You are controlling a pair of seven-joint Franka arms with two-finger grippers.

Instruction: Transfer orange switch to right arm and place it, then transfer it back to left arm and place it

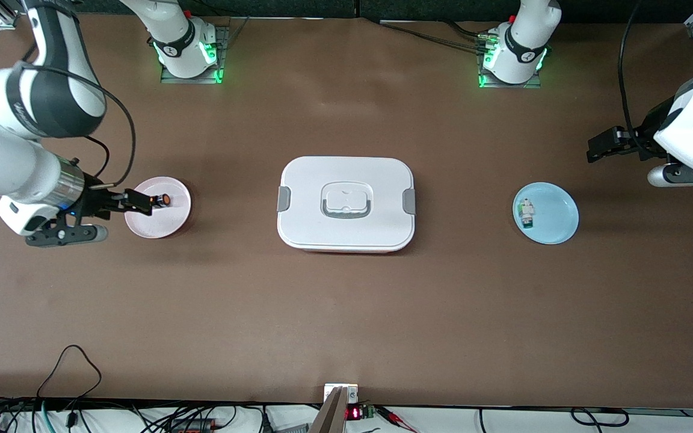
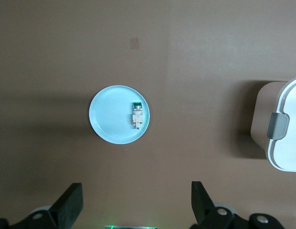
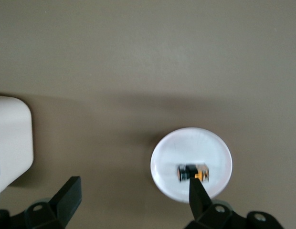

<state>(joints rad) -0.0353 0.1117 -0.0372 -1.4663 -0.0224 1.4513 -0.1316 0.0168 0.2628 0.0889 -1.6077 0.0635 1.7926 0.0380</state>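
So the right gripper [image 1: 133,201] is hanging over the edge of the pink plate [image 1: 169,225] down at the right arm's end of the table, jaws spread wide and nothing in them. The orange switch [image 1: 162,199] is lying on its side on that pink plate, and in the right wrist view one black finger [image 3: 198,198] sits just beside the switch [image 3: 193,172], while the other finger is way out over bare table [image 1: 346,313].

Middle of the table is the box [image 1: 346,204], white with a grey handle recessed in the lid and grey clips on both ends, lid on. It's well apart from both plates.

Toward the left arm's end there's a blue plate [image 1: 557,219] with a small white component [image 1: 527,214] with a green end lying on it. The left gripper [image 1: 600,147] waits up in the air near that end of the table, jaws wide and empty; its wrist view looks down on the blue plate [image 2: 107,121].
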